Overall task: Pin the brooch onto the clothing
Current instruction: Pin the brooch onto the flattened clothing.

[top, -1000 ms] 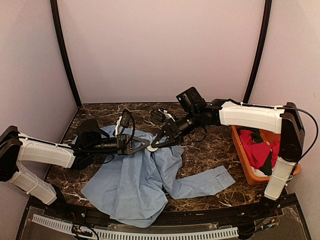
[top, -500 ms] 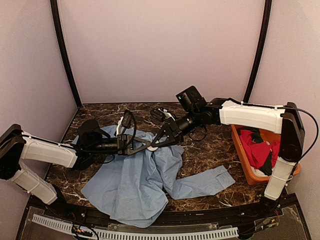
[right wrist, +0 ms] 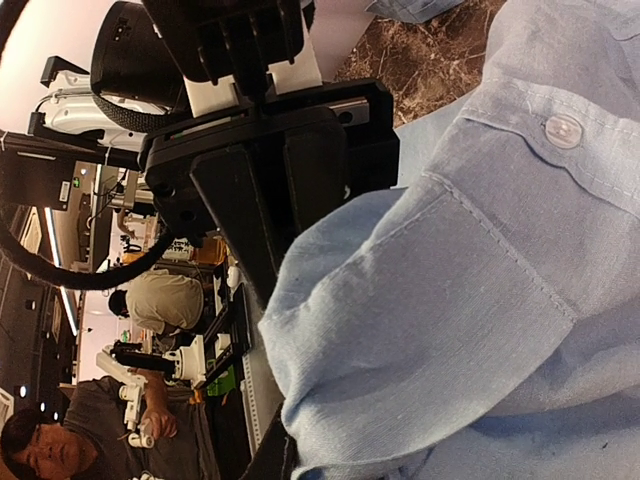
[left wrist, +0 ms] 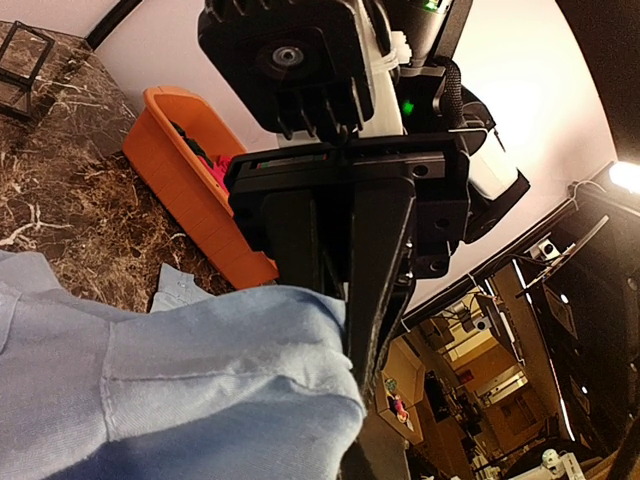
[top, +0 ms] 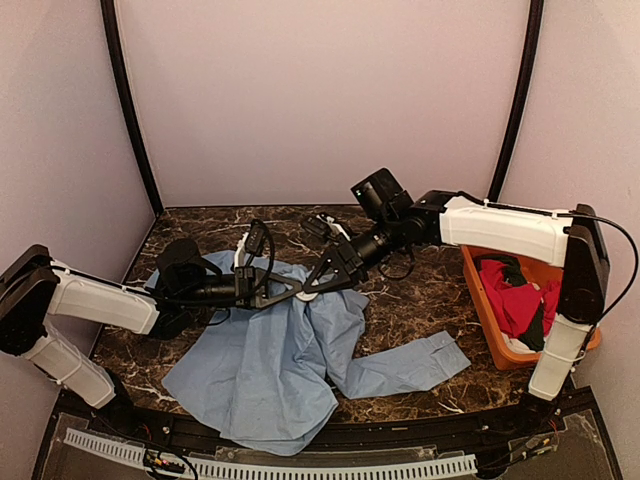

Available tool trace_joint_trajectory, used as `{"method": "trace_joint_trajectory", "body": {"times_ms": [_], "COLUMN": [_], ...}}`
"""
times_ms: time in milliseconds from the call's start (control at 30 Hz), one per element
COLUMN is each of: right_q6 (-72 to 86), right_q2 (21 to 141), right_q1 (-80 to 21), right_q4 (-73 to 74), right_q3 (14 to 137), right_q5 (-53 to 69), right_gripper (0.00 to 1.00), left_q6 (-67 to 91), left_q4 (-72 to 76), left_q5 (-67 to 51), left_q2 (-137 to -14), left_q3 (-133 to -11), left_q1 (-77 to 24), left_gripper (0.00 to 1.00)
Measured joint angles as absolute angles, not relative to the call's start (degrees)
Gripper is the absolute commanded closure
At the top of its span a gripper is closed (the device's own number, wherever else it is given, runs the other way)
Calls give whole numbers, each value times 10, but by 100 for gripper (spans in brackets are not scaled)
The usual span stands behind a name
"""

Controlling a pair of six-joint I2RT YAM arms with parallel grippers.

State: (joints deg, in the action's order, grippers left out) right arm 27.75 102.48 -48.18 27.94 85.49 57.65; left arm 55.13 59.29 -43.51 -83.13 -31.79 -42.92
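One thin, rumpled blue shirt [top: 262, 368] on glossy marbled table [top: 425, 300].

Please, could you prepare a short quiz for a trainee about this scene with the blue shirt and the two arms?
1. True or false: the red garment lies spread flat beside the light blue shirt.
2. Choose one. The left tool and the right tool meet at: A) a cuff lying flat, B) a raised fold of the shirt, C) bare table.
3. Short answer: in the right wrist view, what small, clear, round thing is sewn on the shirt's edge?

Key
1. False: it is piled in the orange bin.
2. B; both tools are shut on that fold.
3. A button.
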Motion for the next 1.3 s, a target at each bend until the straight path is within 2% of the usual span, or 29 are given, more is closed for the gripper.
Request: {"method": "trace_joint_trajectory", "body": {"times_ms": [833, 1000, 1133, 1300], "right_q6": [191, 172, 168, 175], "right_q2": [1060, 1071, 1075, 1086], "right_q1": [-497, -502, -502, -502], "right_q4": [463, 496, 507, 524], "right_q3": [976, 1003, 1006, 1016], "right_q5": [470, 449, 447, 449], "right_gripper": [97, 91, 82, 82], "left_q6": [490, 484, 479, 462], "left_q4": [503, 495, 489, 465], "left_q5": [-422, -419, -418, -416], "left_q2": [-801, -798, -798, -792], "left_q3": [-326, -326, -326, -327], "left_q1": [-430, -430, -430, -433], "left_gripper": [99, 99, 99, 99]}}
